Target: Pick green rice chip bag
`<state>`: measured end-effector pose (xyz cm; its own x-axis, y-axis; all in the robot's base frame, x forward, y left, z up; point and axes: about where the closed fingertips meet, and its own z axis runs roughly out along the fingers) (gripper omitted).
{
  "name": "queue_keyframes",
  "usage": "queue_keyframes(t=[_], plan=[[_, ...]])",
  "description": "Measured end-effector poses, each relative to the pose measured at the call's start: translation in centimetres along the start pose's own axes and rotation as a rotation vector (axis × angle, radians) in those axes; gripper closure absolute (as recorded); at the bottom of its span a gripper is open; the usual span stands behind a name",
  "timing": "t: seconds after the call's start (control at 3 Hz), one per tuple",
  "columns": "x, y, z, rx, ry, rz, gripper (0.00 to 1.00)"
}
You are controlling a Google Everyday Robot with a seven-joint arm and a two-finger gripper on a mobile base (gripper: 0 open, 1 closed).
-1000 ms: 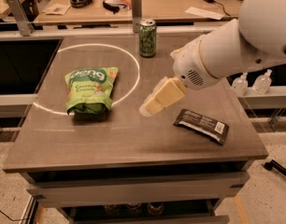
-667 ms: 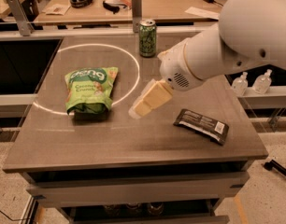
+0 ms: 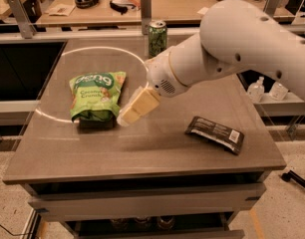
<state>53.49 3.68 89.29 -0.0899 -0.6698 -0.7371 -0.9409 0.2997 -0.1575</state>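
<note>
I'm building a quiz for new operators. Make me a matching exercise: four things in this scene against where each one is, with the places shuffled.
Things:
1. green rice chip bag
2. green can
3. black wrapper
4. gripper

Places:
A. standing at the far edge of the table
B. lying on the right part
C. over the middle, just right of the bag
D. lying on the left part

Pairs: 1-D, 2-A, 3-B, 4-C.

Matt cream plastic gripper [image 3: 128, 114] beside the crinkly, glossy green rice chip bag [image 3: 95, 96] — smooth matt table [image 3: 142, 153]
</note>
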Motion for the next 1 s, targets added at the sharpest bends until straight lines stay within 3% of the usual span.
queue_keyframes(t=[1.0], plan=[[-3.2, 1.0, 5.9, -0.112, -0.086, -0.055, 0.00]])
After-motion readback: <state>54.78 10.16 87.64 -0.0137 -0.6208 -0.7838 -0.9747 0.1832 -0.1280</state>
